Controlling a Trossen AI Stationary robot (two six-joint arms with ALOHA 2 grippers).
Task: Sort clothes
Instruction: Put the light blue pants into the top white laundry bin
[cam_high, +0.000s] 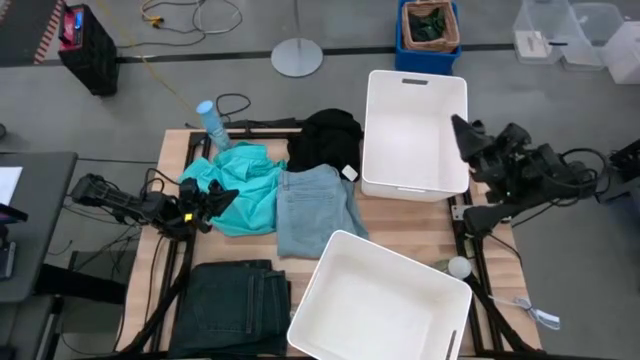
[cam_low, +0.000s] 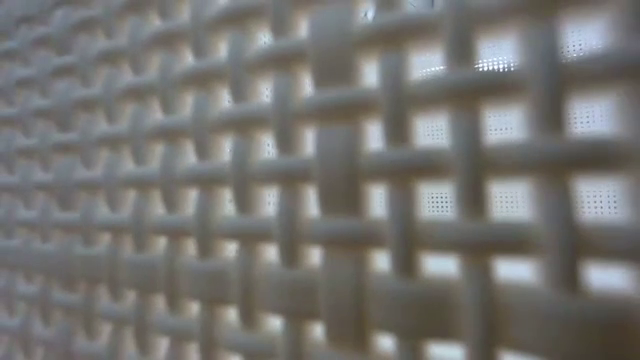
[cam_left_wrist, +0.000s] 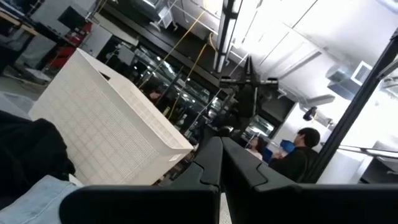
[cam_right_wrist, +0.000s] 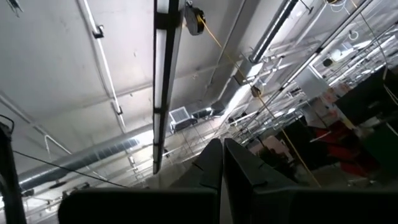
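A bright turquoise top lies crumpled on the table's left half. A pale blue denim piece lies beside it, and a black top lies behind that. Dark jeans lie folded at the near left. My left gripper is shut and hovers at the turquoise top's left edge, its fingers tipped upward with nothing between them. My right gripper is shut and empty beside the far bin's right wall, pointing at the ceiling.
One white bin stands at the far right; a second stands tilted at the near middle, its lattice wall filling the low view. A pale blue bottle lies at the far left corner. A white-topped cylinder is at the right edge.
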